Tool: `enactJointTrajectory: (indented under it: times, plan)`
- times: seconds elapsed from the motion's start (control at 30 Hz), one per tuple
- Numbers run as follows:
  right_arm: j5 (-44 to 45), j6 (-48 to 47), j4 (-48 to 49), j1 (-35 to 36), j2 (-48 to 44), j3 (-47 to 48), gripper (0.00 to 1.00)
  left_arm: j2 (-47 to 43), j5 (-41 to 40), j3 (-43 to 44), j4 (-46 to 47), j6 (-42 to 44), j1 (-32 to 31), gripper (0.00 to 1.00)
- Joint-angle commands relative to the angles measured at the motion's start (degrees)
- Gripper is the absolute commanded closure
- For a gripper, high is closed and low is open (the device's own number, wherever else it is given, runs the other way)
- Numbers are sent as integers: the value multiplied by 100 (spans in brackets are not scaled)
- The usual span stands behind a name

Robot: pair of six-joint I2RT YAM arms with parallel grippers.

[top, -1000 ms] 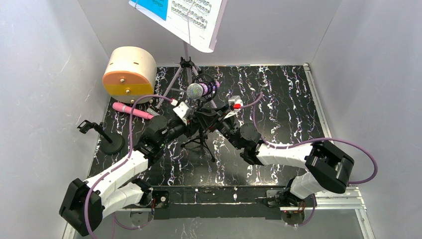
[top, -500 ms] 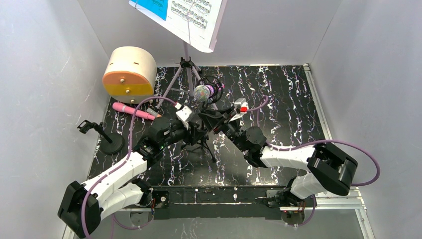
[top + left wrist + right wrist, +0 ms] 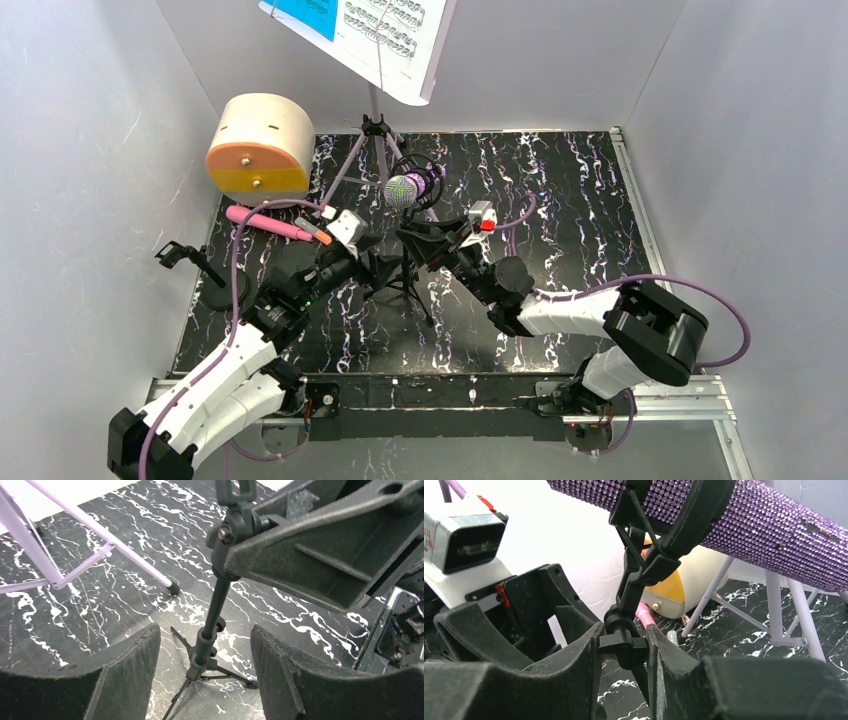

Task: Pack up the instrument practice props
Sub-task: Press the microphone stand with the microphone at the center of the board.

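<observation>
The purple mic (image 3: 774,525) body is crusted with sparkling studs, its head (image 3: 402,188) silver wire mesh; the ring mount (image 3: 706,505) is matt black plastic. The right tool (image 3: 623,650) has grainy matt black pads (image 3: 579,680). The surface (image 3: 125,595) is glossy black, white-veined like marble

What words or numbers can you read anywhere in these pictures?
White sheet music: printed notes, too small to read.
Blue sheet: dark print, too small to read.
White camera box: a tiny mark at its edge, blurred.
Purple mic and tripod: no writing.
</observation>
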Motion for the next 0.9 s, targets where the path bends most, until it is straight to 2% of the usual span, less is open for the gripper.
enactJointTrajectory:
  times: [0.0,0.17,0.33,0.67,0.87]
  plan:
    - [-271,-167,-200,-16,356,-193,99,-237,-192,174,-22,-200,222,35]
    - [-233,-112,-166,-16,493,-287,99,-373,-82,153,101,-389,521,33]
    - [249,-55,-498,-16,481,-324,99,-401,96,111,211,-459,628,33]
    - [-380,-97,-1163,-16,903,172,99,-417,292,86,275,-410,646,33]
    - [-287,-37,-963,-16,987,44,99,-409,336,77,297,-393,646,33]
